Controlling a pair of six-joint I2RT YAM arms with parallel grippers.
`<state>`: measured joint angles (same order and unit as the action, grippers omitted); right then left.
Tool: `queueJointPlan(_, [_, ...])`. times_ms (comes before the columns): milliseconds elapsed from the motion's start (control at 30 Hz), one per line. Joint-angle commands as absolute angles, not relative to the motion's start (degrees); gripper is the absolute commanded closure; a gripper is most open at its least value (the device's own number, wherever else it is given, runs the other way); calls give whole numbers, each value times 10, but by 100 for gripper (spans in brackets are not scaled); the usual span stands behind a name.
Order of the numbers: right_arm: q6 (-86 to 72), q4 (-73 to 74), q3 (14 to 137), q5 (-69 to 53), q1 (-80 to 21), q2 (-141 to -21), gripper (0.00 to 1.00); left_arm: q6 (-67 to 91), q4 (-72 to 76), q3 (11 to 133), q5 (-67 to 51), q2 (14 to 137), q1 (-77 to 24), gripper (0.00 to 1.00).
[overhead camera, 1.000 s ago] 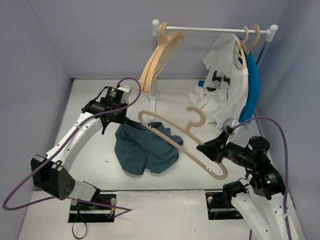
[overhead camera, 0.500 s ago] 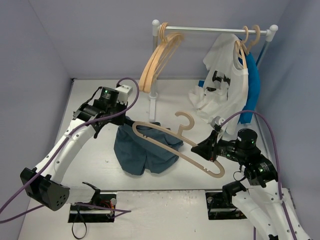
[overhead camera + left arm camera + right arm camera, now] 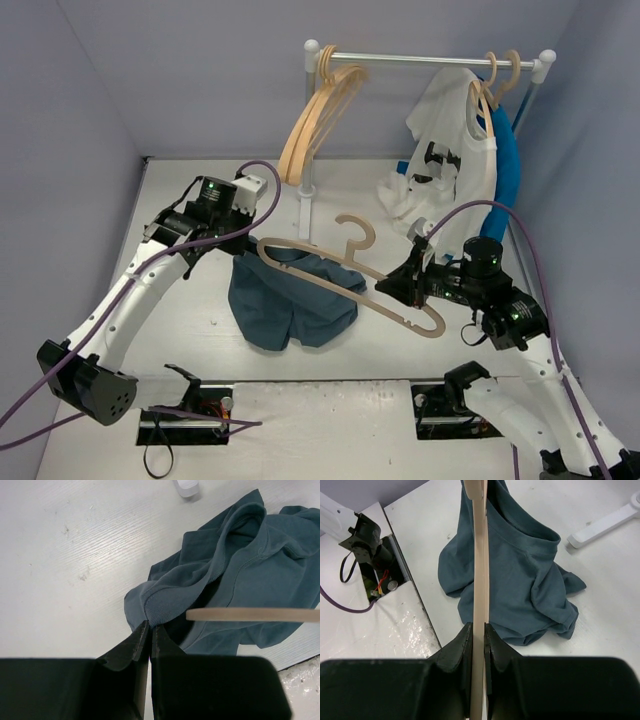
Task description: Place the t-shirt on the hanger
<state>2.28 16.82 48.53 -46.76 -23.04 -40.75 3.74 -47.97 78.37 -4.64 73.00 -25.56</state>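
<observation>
The dark slate-blue t-shirt (image 3: 285, 305) lies crumpled on the white table. My left gripper (image 3: 243, 250) is shut on its ribbed collar edge, as the left wrist view shows (image 3: 149, 625), with the t-shirt (image 3: 250, 570) spreading out beyond. My right gripper (image 3: 392, 288) is shut on one arm of the pale wooden hanger (image 3: 415, 318) and holds it above the t-shirt, hook pointing away. The hanger's far tip lies over the collar near my left gripper (image 3: 250, 614). In the right wrist view the hanger (image 3: 479, 555) runs straight out from my gripper (image 3: 478, 627) over the t-shirt (image 3: 520, 580).
A clothes rack (image 3: 420, 60) stands at the back, its white foot (image 3: 303, 215) just behind the t-shirt. Spare wooden hangers (image 3: 315, 120) hang at its left. A white printed t-shirt (image 3: 450, 170) and a bright blue garment (image 3: 505, 170) hang at its right. Grey walls enclose the table.
My right gripper has carried the hanger left and farther back, so its tip now lies over the collar. My left arm has shifted a little while holding the t-shirt.
</observation>
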Motion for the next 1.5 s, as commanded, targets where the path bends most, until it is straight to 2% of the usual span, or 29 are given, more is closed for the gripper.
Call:
queueJointPlan(0, [61, 120, 523, -474, -252, -447, 100, 16, -477, 804, -40, 734, -258, 100])
queueJointPlan(267, [100, 118, 547, -403, -319, -489, 100, 9, -476, 820, -60, 744, -262, 100])
queueJointPlan(567, [132, 117, 576, -372, -328, -506, 100, 2, -478, 802, -44, 733, -265, 100])
queueJointPlan(1067, [127, 106, 637, -486, -340, -556, 100, -17, -476, 857, -34, 710, -265, 100])
queueJointPlan(1233, [120, 105, 630, -481, -347, -557, 100, -25, -477, 872, 10, 708, -265, 100])
queueJointPlan(1467, [106, 98, 627, -470, -355, -559, 100, -6, -476, 889, 13, 712, -265, 100])
